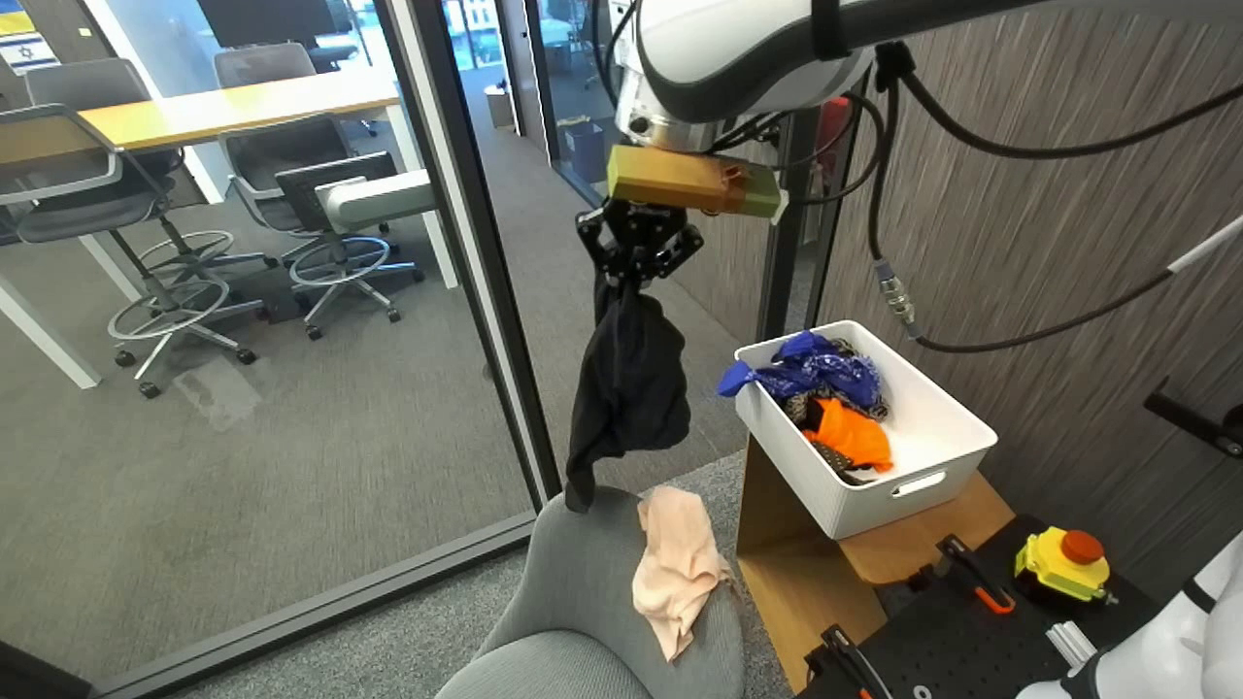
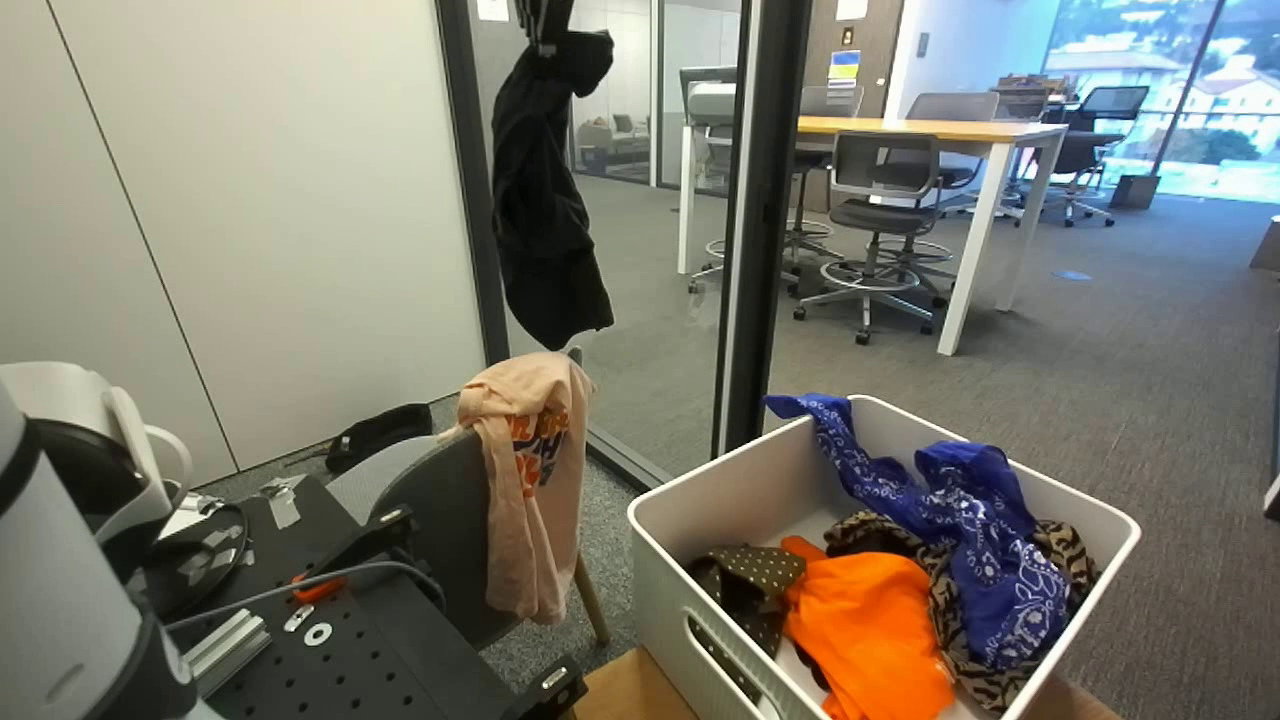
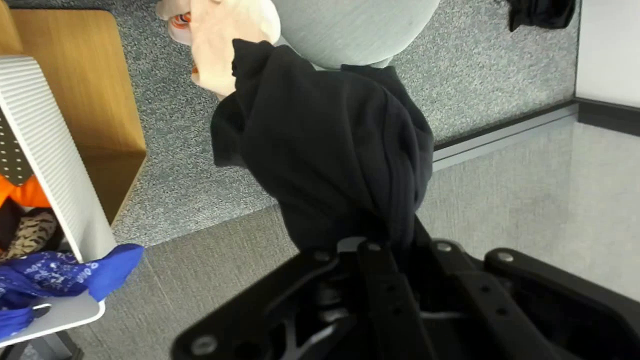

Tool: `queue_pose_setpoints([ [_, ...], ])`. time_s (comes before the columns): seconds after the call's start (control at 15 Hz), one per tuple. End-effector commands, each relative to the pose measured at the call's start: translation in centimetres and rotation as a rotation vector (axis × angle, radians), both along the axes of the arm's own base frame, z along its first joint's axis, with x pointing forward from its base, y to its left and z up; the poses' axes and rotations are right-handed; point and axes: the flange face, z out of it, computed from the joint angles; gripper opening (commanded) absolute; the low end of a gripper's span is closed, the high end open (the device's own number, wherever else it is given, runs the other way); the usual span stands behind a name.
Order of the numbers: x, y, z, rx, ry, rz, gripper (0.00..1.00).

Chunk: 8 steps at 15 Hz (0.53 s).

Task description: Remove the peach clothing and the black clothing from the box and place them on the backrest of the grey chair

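My gripper (image 1: 626, 275) is shut on the black clothing (image 1: 626, 379), which hangs down from the fingertips. The gripper (image 2: 545, 42) and black clothing (image 2: 545, 210) also show in an exterior view. Its lower end is at the top of the grey chair's backrest (image 1: 573, 573); I cannot tell whether they touch. The peach clothing (image 1: 673, 563) is draped over that backrest (image 2: 435, 540), with its printed side hanging behind (image 2: 535, 470). In the wrist view, the black clothing (image 3: 330, 135) covers part of the peach clothing (image 3: 220, 40) and chair (image 3: 355, 30). The white box (image 1: 791, 451) stands beside the chair.
The box (image 2: 665, 610) holds a blue bandana (image 2: 970, 540), orange cloth (image 2: 870, 630) and patterned cloths. It stands on a wooden shelf (image 1: 806, 582). A black pegboard (image 1: 932, 631) with an emergency button (image 1: 1063, 563) is near. A glass wall frame (image 1: 476, 252) rises behind the chair.
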Motion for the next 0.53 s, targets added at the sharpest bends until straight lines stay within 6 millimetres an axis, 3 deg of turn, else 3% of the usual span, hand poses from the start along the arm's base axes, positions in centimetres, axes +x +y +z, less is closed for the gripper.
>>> queue_pose_setpoints([
  [0.0,-0.3,6.4,1.3,-0.021,-0.007,0.078,0.03],
  [0.2,-1.1,11.2,-0.2,-0.027,0.017,0.156,0.03],
  [0.47,-1.8,14.8,-1.6,-0.029,0.051,0.226,0.03],
])
